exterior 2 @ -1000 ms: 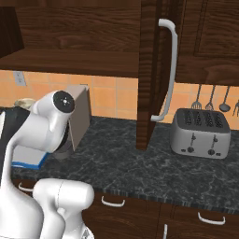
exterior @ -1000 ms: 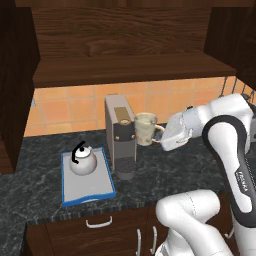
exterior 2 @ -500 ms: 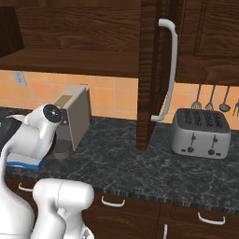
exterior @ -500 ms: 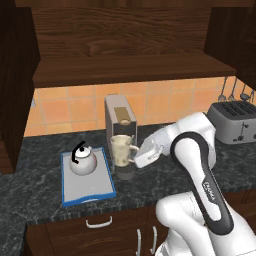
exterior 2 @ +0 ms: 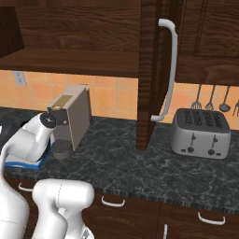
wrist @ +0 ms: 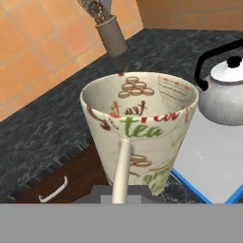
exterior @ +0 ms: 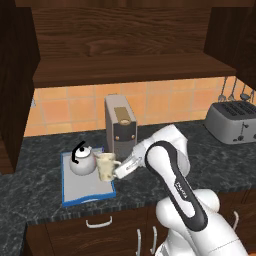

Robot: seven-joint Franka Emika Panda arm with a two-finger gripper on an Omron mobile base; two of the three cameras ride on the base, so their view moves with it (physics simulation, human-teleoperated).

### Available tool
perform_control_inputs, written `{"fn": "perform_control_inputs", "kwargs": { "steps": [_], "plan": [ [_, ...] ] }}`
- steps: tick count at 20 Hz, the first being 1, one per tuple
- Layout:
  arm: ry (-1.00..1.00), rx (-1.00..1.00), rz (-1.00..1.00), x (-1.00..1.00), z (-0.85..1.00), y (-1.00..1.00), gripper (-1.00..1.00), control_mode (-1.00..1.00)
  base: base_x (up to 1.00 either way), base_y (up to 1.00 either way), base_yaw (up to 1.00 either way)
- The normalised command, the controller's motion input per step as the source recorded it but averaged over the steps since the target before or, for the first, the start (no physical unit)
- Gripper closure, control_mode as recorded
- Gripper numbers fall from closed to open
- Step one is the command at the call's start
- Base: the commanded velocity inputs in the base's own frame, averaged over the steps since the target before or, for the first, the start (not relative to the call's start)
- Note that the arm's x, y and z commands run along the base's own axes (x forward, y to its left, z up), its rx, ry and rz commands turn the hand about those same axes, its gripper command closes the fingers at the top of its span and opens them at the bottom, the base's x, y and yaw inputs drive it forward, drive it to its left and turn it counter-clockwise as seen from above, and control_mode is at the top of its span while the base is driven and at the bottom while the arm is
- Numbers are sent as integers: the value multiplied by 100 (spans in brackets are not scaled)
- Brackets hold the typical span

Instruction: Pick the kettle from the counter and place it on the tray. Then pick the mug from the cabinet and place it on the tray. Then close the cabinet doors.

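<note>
The cream mug hangs by its side handle from my gripper, which is shut on that handle. It sits upright over the right edge of the blue-rimmed grey tray, close beside the white kettle that stands on the tray. In the hand view the printed mug is close up, with the kettle and the tray to its right. I cannot tell whether the mug touches the tray. The cabinet is open, both doors swung out: left door and right door.
A coffee machine stands on the dark counter just behind the mug. A silver toaster sits at the right, with utensils hanging on the wall beyond it. A utensil holder stands by the tiled wall. Drawers with silver handles lie below.
My arm has swung left and down with the mug, from beside the coffee machine to the tray's right edge next to the kettle. The kettle and tray stayed put.
</note>
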Motion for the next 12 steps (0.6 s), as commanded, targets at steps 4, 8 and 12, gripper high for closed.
{"fn": "perform_control_inputs", "kwargs": {
  "steps": [4,8,12],
  "plan": [
    [7,-16,0,20,-38,27,100,-100,0,0,0],
    [1,-7,0,31,-28,23,100,-100,0,0,0],
    [0,0,0,19,-22,3,100,-100,0,0,0]
  ]
}}
